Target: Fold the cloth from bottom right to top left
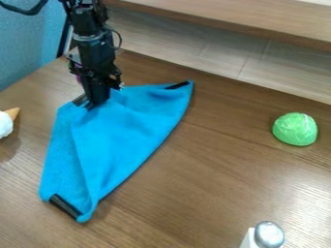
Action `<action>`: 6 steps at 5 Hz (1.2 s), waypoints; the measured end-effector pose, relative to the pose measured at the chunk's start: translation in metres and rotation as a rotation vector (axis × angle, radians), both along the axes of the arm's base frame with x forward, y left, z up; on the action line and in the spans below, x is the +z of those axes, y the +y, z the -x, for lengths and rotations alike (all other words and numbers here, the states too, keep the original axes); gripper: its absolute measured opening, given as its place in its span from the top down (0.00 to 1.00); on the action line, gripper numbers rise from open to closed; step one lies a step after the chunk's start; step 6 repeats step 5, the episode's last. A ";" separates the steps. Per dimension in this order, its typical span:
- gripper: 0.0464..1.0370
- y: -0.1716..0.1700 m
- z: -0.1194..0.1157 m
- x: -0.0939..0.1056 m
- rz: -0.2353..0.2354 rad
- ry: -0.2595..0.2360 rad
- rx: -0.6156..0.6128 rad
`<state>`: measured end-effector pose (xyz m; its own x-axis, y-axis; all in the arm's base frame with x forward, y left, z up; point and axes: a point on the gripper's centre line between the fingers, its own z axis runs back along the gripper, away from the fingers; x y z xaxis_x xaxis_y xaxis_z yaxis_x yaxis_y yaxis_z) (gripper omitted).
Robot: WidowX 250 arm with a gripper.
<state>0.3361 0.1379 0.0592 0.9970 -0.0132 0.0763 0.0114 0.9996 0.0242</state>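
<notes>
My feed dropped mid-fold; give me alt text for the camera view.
Black gripper at the upper-left corner of a diagonally folded blue cloth on a wooden table; green cabbage right, silver-topped shaker bottom right, ice-cream cone left edge.

Located on the table (207,184): the cloth (123,131) left of centre, the ice cream cone (6,123) to its left, the cabbage (294,129) well apart to its right, the shaker (267,235) in front of the cabbage.
</notes>
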 end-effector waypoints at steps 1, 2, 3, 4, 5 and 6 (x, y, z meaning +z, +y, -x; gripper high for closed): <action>0.53 -0.010 0.004 -0.007 0.056 -0.002 0.021; 0.27 -0.017 0.009 0.018 0.094 -0.082 0.067; 0.04 -0.021 0.016 0.033 0.090 -0.114 0.081; 0.03 -0.036 0.016 0.050 0.060 -0.125 0.046; 0.04 -0.057 0.013 0.053 0.062 -0.110 0.014; 0.04 -0.057 0.013 0.053 0.062 -0.110 0.014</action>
